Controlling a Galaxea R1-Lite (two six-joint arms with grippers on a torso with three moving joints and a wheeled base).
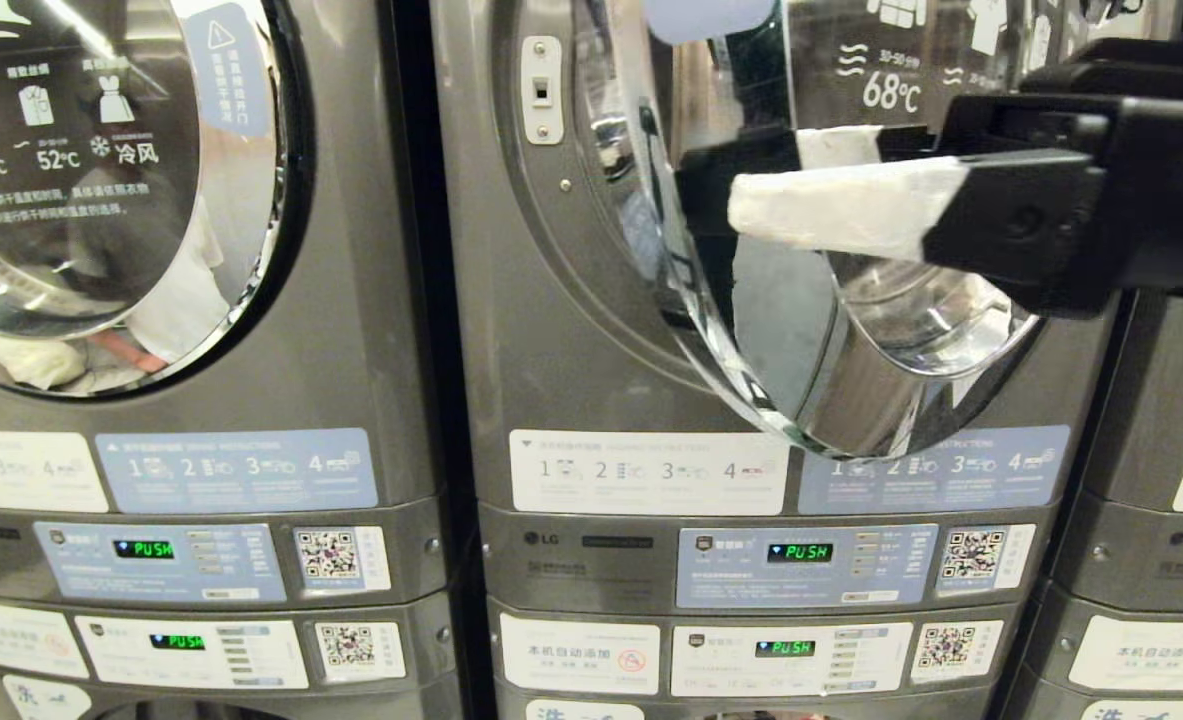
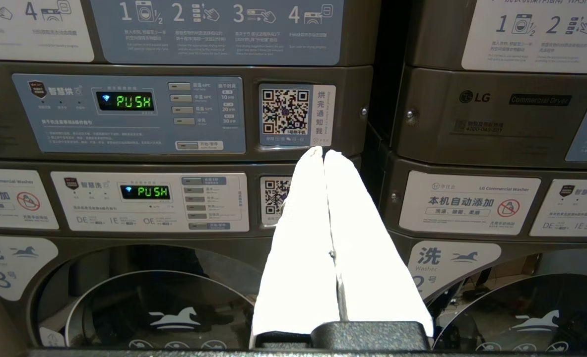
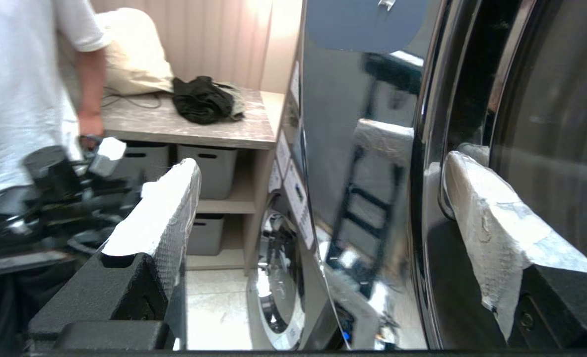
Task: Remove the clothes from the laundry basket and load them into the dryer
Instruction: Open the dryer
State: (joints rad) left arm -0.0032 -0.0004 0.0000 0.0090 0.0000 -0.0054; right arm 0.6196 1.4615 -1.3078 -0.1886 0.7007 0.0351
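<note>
My right tool (image 1: 751,185) stood spread wide, straddling the edge of the grey dryer's round chrome-rimmed glass door (image 1: 851,400); my left tool (image 2: 323,153) was pressed together below that door. Neither tool held clothes.

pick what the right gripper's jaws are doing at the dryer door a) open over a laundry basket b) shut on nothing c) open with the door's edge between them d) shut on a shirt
c: the right gripper has its jaws spread wide, one padded finger on the far side of the dryer door and the other on the near side, with no clothing in them.
</note>
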